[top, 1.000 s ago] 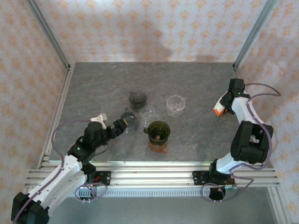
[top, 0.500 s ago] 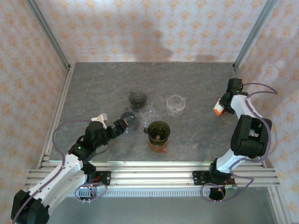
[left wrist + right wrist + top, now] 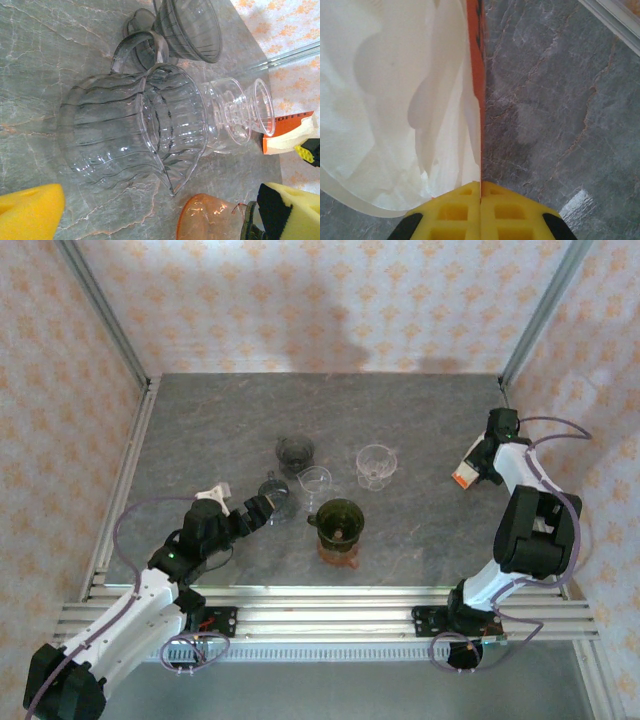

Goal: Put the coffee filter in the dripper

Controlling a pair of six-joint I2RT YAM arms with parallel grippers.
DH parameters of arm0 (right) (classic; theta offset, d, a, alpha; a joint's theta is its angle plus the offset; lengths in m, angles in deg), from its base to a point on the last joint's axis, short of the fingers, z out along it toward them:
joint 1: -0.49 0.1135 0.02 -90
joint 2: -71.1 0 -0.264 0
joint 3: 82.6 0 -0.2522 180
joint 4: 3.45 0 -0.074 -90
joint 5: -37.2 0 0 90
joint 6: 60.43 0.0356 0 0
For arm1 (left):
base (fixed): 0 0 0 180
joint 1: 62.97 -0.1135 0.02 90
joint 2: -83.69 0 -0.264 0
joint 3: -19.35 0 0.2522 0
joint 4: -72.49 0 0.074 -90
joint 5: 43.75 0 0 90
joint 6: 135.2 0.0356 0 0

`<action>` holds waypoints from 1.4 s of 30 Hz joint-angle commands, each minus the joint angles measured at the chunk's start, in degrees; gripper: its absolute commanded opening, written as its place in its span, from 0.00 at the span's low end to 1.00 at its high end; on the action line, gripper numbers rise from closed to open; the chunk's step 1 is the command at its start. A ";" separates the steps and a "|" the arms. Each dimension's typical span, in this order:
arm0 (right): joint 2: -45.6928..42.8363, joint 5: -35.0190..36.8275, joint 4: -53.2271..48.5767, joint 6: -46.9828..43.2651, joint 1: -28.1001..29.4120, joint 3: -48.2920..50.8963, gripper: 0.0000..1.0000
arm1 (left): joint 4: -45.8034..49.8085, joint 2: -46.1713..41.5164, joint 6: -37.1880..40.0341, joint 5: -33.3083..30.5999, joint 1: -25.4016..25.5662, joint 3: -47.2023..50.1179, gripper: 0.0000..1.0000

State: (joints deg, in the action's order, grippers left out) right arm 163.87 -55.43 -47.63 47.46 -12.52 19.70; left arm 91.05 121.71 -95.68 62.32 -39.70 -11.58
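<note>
From the top camera the right gripper (image 3: 468,476) is way over by the right edge of the surface (image 3: 420,410), sitting on a little orange pack (image 3: 461,481). You can't read the grip from up there. Its wrist camera sorts that out: the yellow pads (image 3: 445,215) are clenched together right on the pack's thin orange edge. The white coffee filters (image 3: 385,100) are bunched just left of that edge, still in the pack. Can't tell if a filter is caught in the pinch too.

The left gripper (image 3: 262,508) is spread wide. Its wrist view has a clear ribbed pitcher (image 3: 130,130) lying on its side between and ahead of the fingers, not touching them as far as I can see. The top view adds a green dripper (image 3: 340,518) just right of it.
</note>
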 commanded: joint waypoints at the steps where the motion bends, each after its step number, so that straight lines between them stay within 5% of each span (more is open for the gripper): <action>1: 0.48 -0.59 -2.20 -3.49 2.56 -3.05 0.00 | -1.70 0.05 1.23 -0.87 0.34 0.03 1.00; 9: 3.18 2.68 -4.60 -13.29 13.05 -8.37 0.00 | -0.63 0.36 1.48 -0.76 0.37 -1.05 1.00; 17: 4.93 -4.72 0.15 -22.21 14.48 -7.77 0.00 | -0.10 1.00 1.18 -0.75 0.32 -1.98 1.00; 31: 9.04 -5.29 0.93 -25.10 17.65 -11.62 0.00 | -3.00 5.01 0.53 0.77 0.33 -2.91 1.00; 42: 5.58 -2.46 3.36 -21.85 17.85 -8.17 0.31 | -3.01 5.60 0.22 1.08 0.34 -2.95 1.00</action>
State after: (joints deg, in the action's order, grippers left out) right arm 172.46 -60.05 -45.84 24.12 5.03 10.06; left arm 89.37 127.35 -95.72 62.58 -39.70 -12.69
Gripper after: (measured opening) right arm 0.303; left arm 0.990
